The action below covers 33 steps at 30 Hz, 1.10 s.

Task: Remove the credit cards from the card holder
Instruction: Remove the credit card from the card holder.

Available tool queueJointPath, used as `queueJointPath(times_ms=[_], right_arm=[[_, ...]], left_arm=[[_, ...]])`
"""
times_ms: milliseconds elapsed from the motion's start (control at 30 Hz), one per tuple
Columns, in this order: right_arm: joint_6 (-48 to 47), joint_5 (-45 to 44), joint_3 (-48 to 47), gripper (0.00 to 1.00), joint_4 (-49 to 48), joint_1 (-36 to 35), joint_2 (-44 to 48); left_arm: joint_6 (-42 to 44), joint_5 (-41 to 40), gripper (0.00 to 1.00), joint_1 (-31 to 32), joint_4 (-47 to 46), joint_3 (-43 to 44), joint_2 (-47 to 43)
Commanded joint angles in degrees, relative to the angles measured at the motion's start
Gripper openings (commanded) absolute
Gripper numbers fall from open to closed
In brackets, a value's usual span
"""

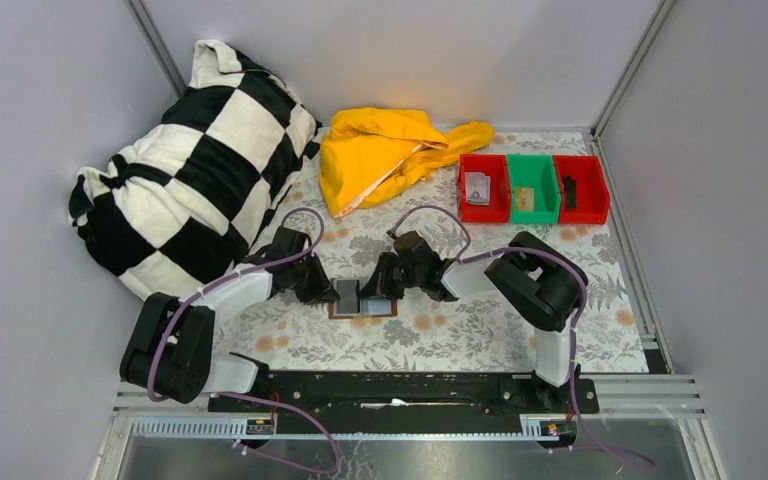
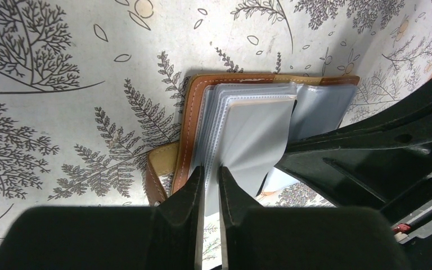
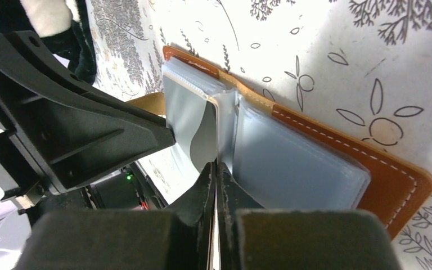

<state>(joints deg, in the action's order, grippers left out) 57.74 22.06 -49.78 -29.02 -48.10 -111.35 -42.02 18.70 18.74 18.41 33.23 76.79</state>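
Nearest you, the 2 arm bases sit on the black rail (image 1: 390,385) at the table's near edge. Just beyond, the card holder (image 2: 187,112) lies open and flat on the patterned tablecloth (image 1: 440,340), mid-table between the 2 arms.

The left gripper (image 2: 211,171) has its jaws closed on a grey sleeve (image 2: 253,135) raised from the stack. The right gripper (image 3: 215,169) has its jaws pinched on a thin leaf (image 3: 218,124) near the spine. The 2 grippers almost touch, so you have little room between them.

You cannot tell whether any sleeve holds a card.

Farther back, the green bin (image 1: 530,160) holds a tan card (image 1: 525,198), and the red bin (image 1: 483,160) beside it holds what looks like a pale card (image 1: 477,188). Judge the task partly done.

Bare tablecloth lies between holder and bins. The yellow cloth (image 1: 390,150) and checked cushion (image 1: 190,170) crowd the far left, and walls close the sides.
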Motion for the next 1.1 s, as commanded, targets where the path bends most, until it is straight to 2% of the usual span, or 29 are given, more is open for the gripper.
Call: queueJointPath(times_ms=[0,333,367,400,533,600,800,1067], right_arm=[[-1.31,-1.95,1.73,0.0,-1.53,-0.6,3.0],[-3.44,-3.01,3.11,0.0,-0.55,-0.14,6.02],[-3.42,-2.85,3.1,0.12,-0.93,-0.08,6.03],[-3.38,-2.59,3.06,0.19,-1.5,-0.15,5.98],[-3.28,-1.88,1.97,0.28,-1.11,-0.09,5.75],[-3.28,-1.81,1.54,0.29,-1.04,-0.09,5.54],[-2.61,-1.2,0.56,0.23,-1.81,-0.1,3.76],[-1.38,1.01,-0.57,0.29,-4.37,-0.24,2.21]], left_arm=[[-0.08,-0.24,0.0,0.77,-1.1,-0.8,-0.42],[0.18,0.33,0.0,0.75,-1.1,-0.63,-0.63],[0.25,0.45,0.0,0.74,-1.06,-0.63,-0.48],[0.31,0.49,0.0,0.77,-1.09,-0.58,-0.46],[0.53,1.2,0.0,0.77,-1.41,-0.54,0.02],[0.58,1.86,0.0,0.75,-1.9,-0.62,0.14],[1.01,2.42,0.0,0.77,-2.05,-0.71,0.02],[1.06,2.97,0.0,0.75,-2.3,-0.93,-0.07]])
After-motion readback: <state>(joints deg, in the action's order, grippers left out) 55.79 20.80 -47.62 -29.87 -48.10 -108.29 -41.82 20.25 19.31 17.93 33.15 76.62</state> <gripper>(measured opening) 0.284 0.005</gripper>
